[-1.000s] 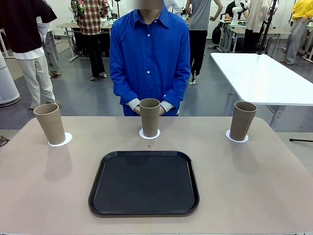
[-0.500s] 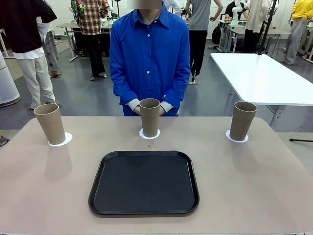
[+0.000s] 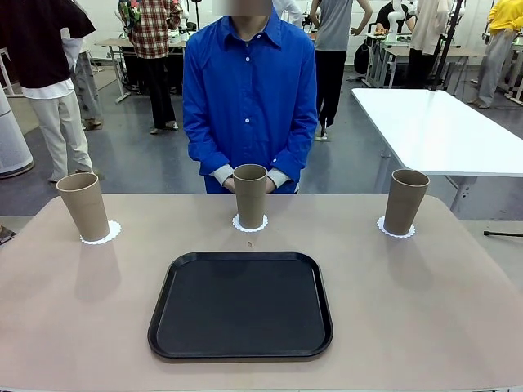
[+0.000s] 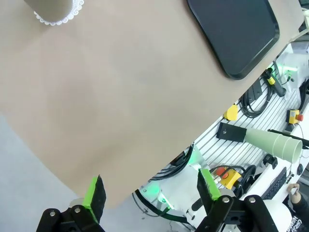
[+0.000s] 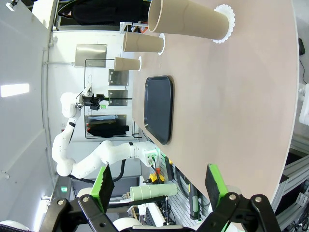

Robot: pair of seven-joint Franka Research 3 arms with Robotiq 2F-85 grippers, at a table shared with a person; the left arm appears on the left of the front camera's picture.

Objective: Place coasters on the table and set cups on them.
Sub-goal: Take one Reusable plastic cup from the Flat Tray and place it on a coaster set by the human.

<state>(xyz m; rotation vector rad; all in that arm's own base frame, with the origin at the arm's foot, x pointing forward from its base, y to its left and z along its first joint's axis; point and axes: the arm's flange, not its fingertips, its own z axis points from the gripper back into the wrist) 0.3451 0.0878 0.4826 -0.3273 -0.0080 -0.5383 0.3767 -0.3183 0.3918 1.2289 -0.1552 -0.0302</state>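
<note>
you have three cups standing upright on the table point(image 3: 425, 302), each on its own coaster: the left cup point(image 3: 83, 206) on the left coaster point(image 3: 109, 234), the middle cup point(image 3: 250, 195) on the middle coaster point(image 3: 238, 223) just in front of the person point(image 3: 249, 98), and the right cup point(image 3: 405, 201) on the right coaster point(image 3: 384, 226). that counts three cups, three coasters, one black tray point(image 3: 241, 305) lying bare between them and your side.

both pincers stand wide apart and hold nothing. the left gripper point(image 4: 149, 191) hangs off the table's near edge, with the left cup far ahead of its fingers. the right gripper point(image 5: 159, 181) likewise sits back from the edge, the right cup the nearest of the row to it. each cup's long axis is vertical. judged from this layout, the task looks complete and no reach is called for.
</note>
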